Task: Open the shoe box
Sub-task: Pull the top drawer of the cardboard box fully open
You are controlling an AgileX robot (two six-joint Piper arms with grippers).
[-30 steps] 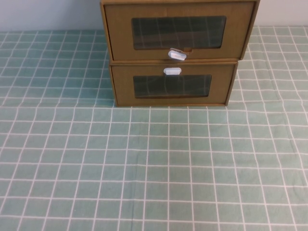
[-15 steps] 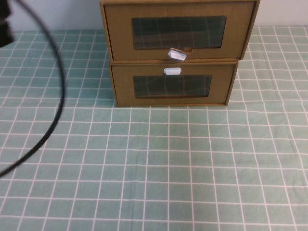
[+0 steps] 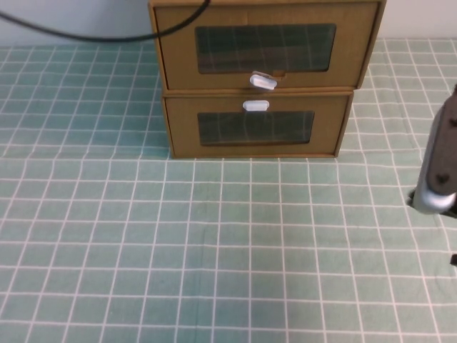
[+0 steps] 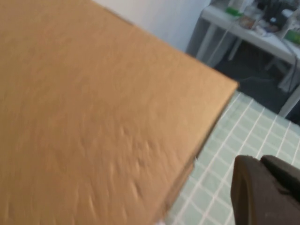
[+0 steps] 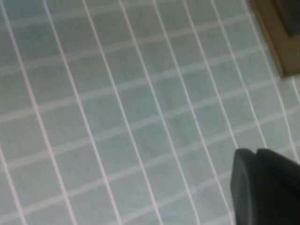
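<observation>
Upper shoe box (image 3: 264,46) stacked on lower shoe box (image 3: 255,128), far centre of the desk (image 3: 214,250). We note both drawer fronts flush and white pulls (image 3: 262,81) untouched, so the opening is wholly left. Right pincer (image 5: 257,157), closed and empty, hangs over the desk, right of the boxes. Left pincer (image 4: 260,164) sits above the upper box's top; its state we cannot tell.
</observation>
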